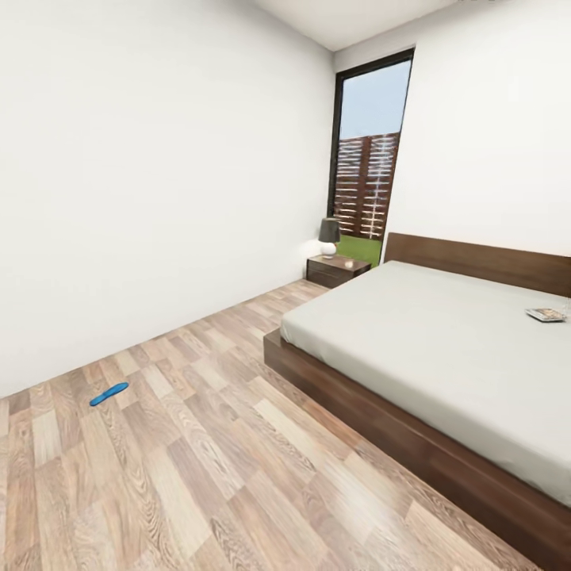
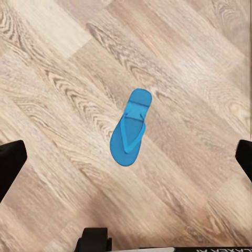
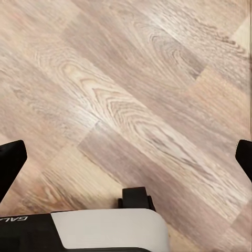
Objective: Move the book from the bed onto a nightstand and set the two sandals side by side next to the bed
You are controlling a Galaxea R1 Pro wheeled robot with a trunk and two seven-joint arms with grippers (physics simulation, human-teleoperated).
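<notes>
The bed [image 1: 444, 349] has a dark wooden frame and an off-white mattress and stands at the right of the head view. The book [image 1: 546, 314] lies on the mattress near the headboard. A nightstand [image 1: 337, 270] with a dark-shaded lamp [image 1: 329, 236] stands beside the bed's head, under the window. One blue sandal [image 1: 109, 393] lies on the wood floor far to the left, near the wall. In the left wrist view a blue sandal [image 2: 131, 128] lies flat on the planks below my left gripper [image 2: 126, 163], which is open and apart from it. My right gripper [image 3: 126, 157] is open over bare floor.
A tall black-framed window [image 1: 369, 159] shows a slatted fence and grass. White walls close the room at left and behind the bed. Wood-plank floor [image 1: 206, 460] stretches between the left wall and the bed frame. Part of my base [image 3: 105, 228] shows in the right wrist view.
</notes>
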